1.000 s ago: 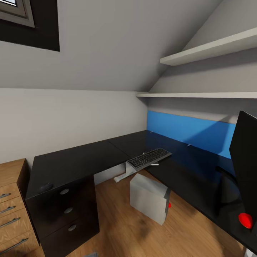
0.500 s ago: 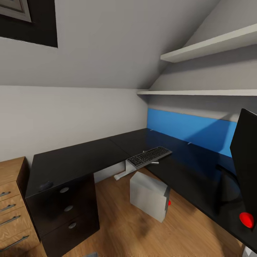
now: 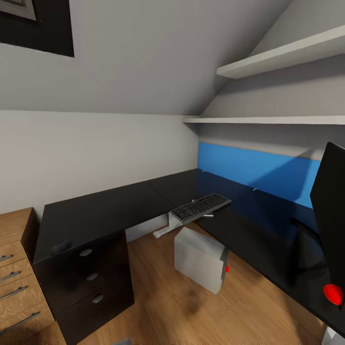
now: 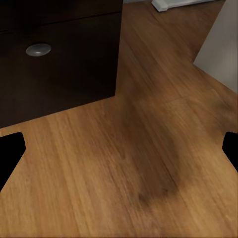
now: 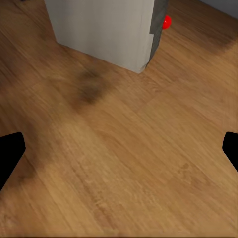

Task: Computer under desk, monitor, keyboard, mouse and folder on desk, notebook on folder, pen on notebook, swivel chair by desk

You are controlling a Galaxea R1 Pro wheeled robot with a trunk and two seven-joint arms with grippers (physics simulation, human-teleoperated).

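keyboard (image 3: 200,207) lies on the black l-shaped tabletop (image 3: 110,213), at its inner corner edge, overhanging a bit toward the floor (image 3: 167,297); long axis runs near-left to far-right. mouse (image 3: 61,247) sits on the near-left end of the tabletop, well apart from the keyboard. monitor (image 3: 330,211) stands at the right edge of the head view, on the right wing. computer (image 3: 200,258) stands on the floor, just below the keyboard, more in front of the desk than under it. both wrist views look down at the floor. left gripper (image 4: 119,151) jaws open, holding nothing, near the drawer unit (image 4: 59,54). right gripper (image 5: 119,148) jaws open, empty, near the computer. judgement: right arm is nearer the computer and keyboard, left arm nearer the mouse.
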